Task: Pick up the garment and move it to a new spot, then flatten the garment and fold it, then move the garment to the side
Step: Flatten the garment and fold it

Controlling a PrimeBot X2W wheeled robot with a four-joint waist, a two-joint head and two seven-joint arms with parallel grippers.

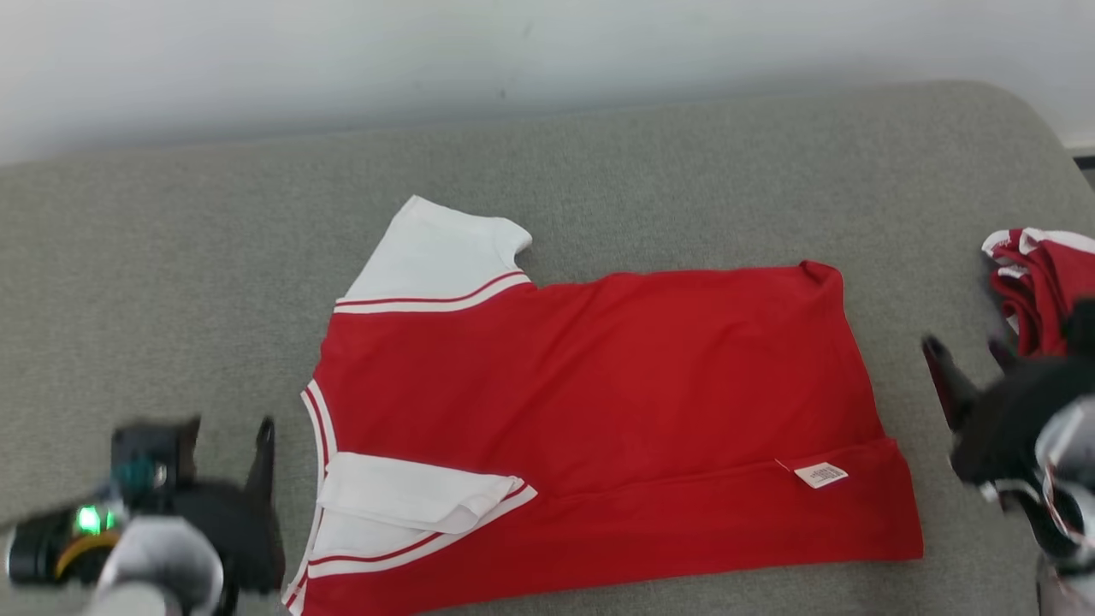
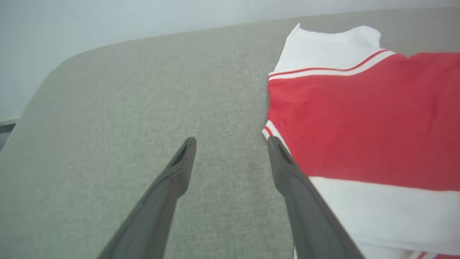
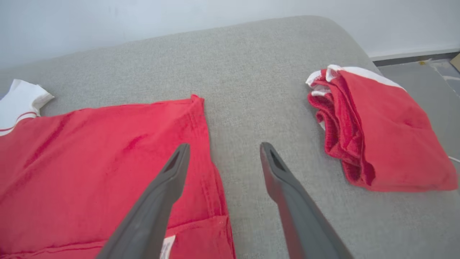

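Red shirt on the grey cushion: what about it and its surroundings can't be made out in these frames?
Shirt: its near left corner runs off the head view's bottom edge.
Label: print too small in head view; partly behind the right gripper in right wrist view.
Folded red pile: cut by head view's right edge, partly behind that blurred gripper; garment count unclear.

Grey upholstered surface (image 1: 214,257), pale wall (image 1: 342,60)

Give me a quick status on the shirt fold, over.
Left gripper open, beside the collar end. Right gripper open, at the hem end. Red shirt flat, near edge folded over. Folded red pile at right, clear.
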